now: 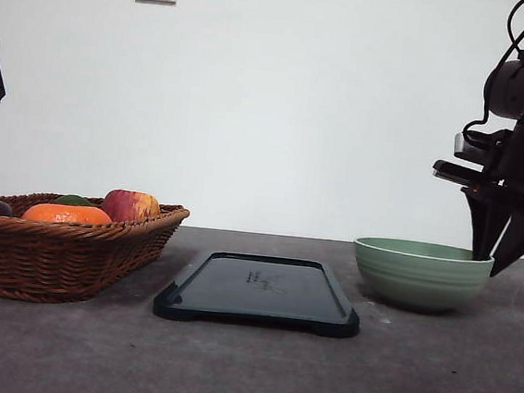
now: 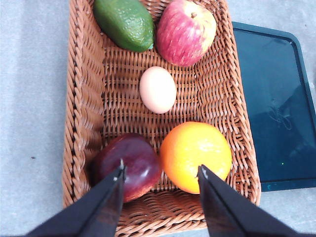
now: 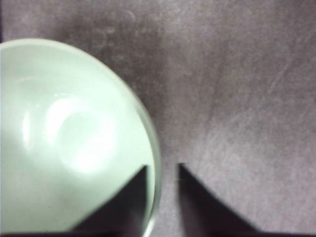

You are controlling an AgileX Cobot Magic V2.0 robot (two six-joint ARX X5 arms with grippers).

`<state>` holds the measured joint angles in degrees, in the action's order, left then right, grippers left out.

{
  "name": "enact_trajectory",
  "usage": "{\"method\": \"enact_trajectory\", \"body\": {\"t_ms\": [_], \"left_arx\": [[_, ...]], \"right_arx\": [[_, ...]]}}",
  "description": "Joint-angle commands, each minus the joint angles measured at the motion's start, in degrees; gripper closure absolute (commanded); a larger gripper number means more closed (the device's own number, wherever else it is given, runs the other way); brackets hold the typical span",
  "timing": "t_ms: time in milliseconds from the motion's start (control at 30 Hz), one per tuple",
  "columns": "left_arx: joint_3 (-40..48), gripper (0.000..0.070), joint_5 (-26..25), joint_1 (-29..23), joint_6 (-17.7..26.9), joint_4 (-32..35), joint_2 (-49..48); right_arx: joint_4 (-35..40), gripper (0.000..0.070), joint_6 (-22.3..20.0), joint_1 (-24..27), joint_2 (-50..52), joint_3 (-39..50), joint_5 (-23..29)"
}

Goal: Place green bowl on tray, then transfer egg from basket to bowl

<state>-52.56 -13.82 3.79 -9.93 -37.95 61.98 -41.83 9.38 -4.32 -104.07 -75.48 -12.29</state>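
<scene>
Straddling the empty green bowl rim, right fingers gape; left fingers gape over the egg.

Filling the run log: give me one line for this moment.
right hand open astride pale green ceramic bowl rim | bowl on table, off dark rectangular tray | egg in woven wicker basket | left hand open above basket

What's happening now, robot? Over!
Right gripper open, straddling green bowl rim. Left gripper open over basket. Egg waiting. Tray free.
</scene>
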Motion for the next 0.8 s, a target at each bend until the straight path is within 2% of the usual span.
{"method": "enact_trajectory", "body": {"t_ms": [0, 200, 433, 767], "left_arx": [[-1.4, 0.0411, -0.3, 0.1, -0.2, 0.3, 0.5], [-1.4, 0.0411, -0.2, 0.1, -0.2, 0.3, 0.5], [-1.4, 0.0411, -0.2, 0.1, -1.7, 0.3, 0.5], [-1.4, 0.0411, -0.2, 0.1, -1.7, 0.5, 0.5]], "right_arx": [[-0.5, 0.0698, -0.7, 0.0, -1.2, -1.4, -0.3], [-8.1, 0.0698, -1.4, -0.2, -1.1, -6.6, -1.4], [-21.3, 0.0699, -2.7, -3.3, -1.1, -20.2, -1.4], [-22.4, 0.0698, -2.7, -12.7, -3.7, -33.2, -1.2]]}}
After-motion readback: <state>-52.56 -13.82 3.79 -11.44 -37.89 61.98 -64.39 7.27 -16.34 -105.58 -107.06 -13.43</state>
